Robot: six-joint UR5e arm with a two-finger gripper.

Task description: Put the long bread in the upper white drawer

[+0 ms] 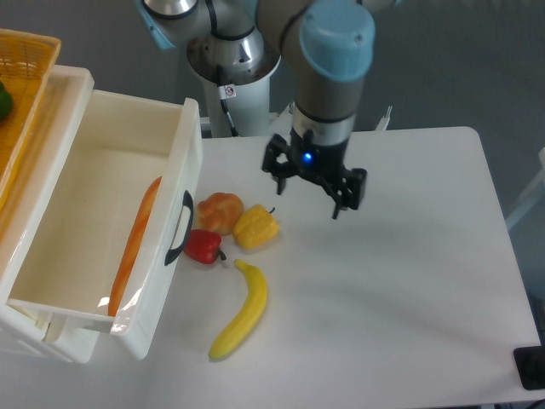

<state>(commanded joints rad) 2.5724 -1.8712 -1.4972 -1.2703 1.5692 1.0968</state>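
Observation:
The long bread [134, 247] lies inside the upper white drawer [146, 317], leaning lengthwise against the inner side of the front panel, which carries a black handle [179, 228]. It shows as a narrow orange strip. My gripper [306, 196] hangs over the table to the right of the drawer, above and right of the loose fruit. Its fingers [336, 207] are spread apart with nothing between them, so it is open and empty.
Beside the drawer front lie a round orange bun [220, 211], a yellow pepper [255, 227], a red pepper [203, 246] and a curved banana [241, 311]. A yellow wicker basket [25, 94] stands at the far left. The robot base [232, 60] is behind the table.

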